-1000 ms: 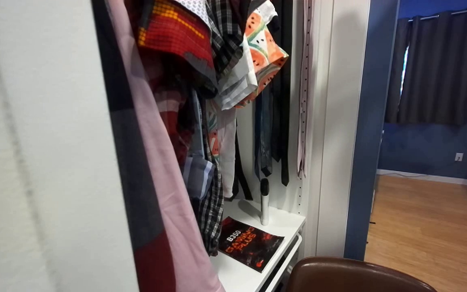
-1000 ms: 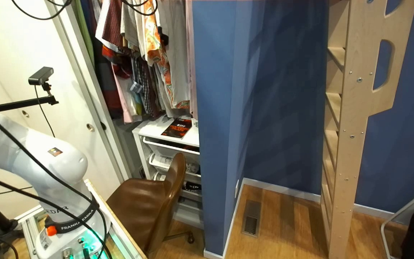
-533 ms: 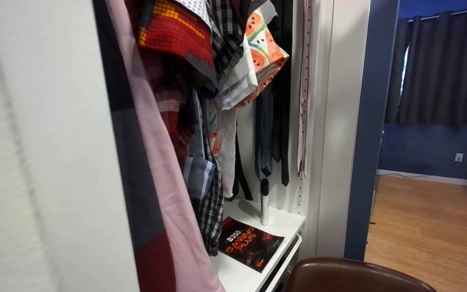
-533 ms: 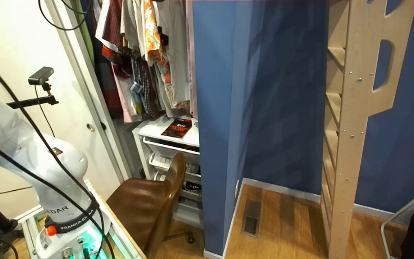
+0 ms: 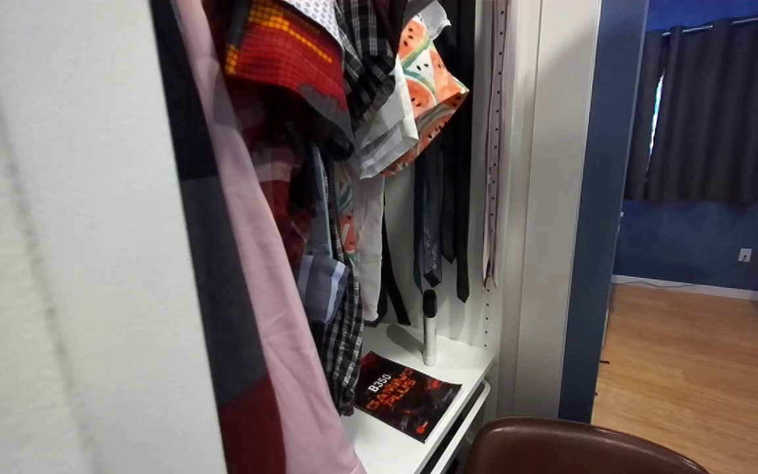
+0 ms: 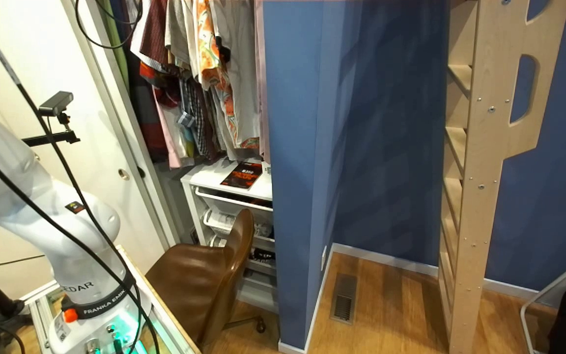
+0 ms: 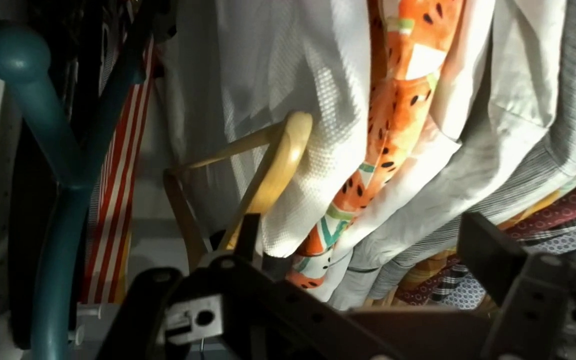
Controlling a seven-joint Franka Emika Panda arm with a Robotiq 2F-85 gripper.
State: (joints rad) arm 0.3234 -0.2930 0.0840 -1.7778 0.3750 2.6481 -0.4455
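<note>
Compared with half a second ago, a loop of black cable (image 6: 110,47) hangs lower and more to the right in an exterior view, and the upper part of the white robot arm (image 6: 3,157) stands at a different slope. The gripper (image 7: 363,230) is seen in the wrist view, and its fingers (image 7: 490,257) stand wide apart. Nearest to it is a pale wooden hanger (image 7: 275,175), whose rounded end lies in front of a white textured shirt (image 7: 328,150), while its lower part passes behind the finger at the left of this view; whether they touch, I cannot tell. Beyond the gap, toward the finger at the right, come a shirt with watermelon print (image 7: 403,120) and then a light grey garment (image 7: 473,175). To the left of the gripper are a striped red and white cloth (image 7: 120,200) and a teal post (image 7: 58,260) with a round knob (image 7: 15,52). Farther from the gripper, under hanging clothes (image 6: 207,59), a dark booklet (image 5: 412,395) lies on a white shelf (image 5: 464,359), and near it stands a brown chair (image 6: 194,270).
</note>
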